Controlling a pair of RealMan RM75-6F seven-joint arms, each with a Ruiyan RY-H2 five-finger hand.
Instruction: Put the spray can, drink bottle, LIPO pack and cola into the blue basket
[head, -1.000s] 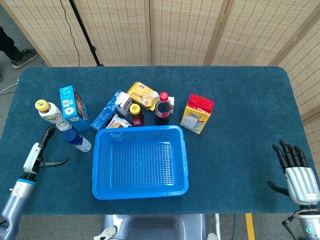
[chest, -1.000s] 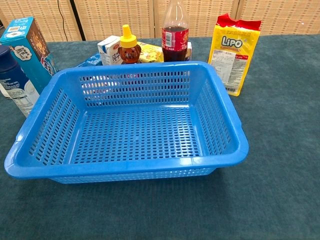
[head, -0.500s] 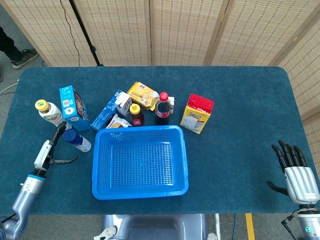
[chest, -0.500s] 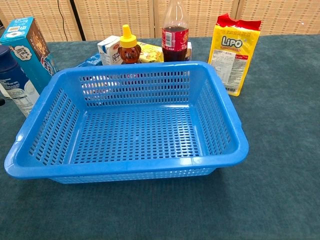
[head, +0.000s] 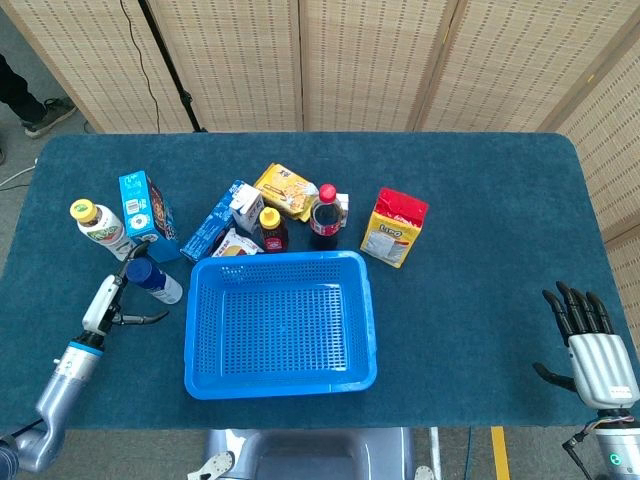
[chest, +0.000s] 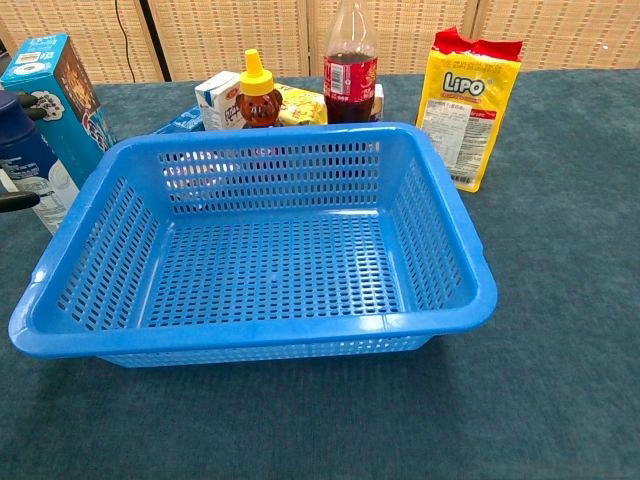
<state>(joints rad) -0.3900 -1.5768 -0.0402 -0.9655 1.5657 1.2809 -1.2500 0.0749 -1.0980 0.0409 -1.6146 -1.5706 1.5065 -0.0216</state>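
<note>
The blue basket (head: 280, 323) (chest: 262, 250) stands empty at the table's middle front. The spray can (head: 153, 280) (chest: 30, 165), white with a dark blue cap, stands upright just left of the basket. My left hand (head: 108, 300) is open right beside it, fingers spread toward the can, not gripping it. The drink bottle (head: 100, 229) with a yellow cap stands at the far left. Behind the basket stand the cola (head: 324, 216) (chest: 350, 65) and the yellow LIPO pack (head: 394, 228) (chest: 468, 105). My right hand (head: 590, 345) hovers open at the front right.
A blue carton (head: 147, 215) (chest: 60, 85) stands between bottle and can. Behind the basket cluster a honey bear bottle (head: 271, 230) (chest: 258, 92), a small milk carton (head: 245, 208), a blue box (head: 212, 230) and a yellow biscuit pack (head: 286, 190). Screens stand behind the table.
My left hand has moved right and closer to the spray can, its fingertips now showing at the chest view's left edge. The right hand has stayed put.
</note>
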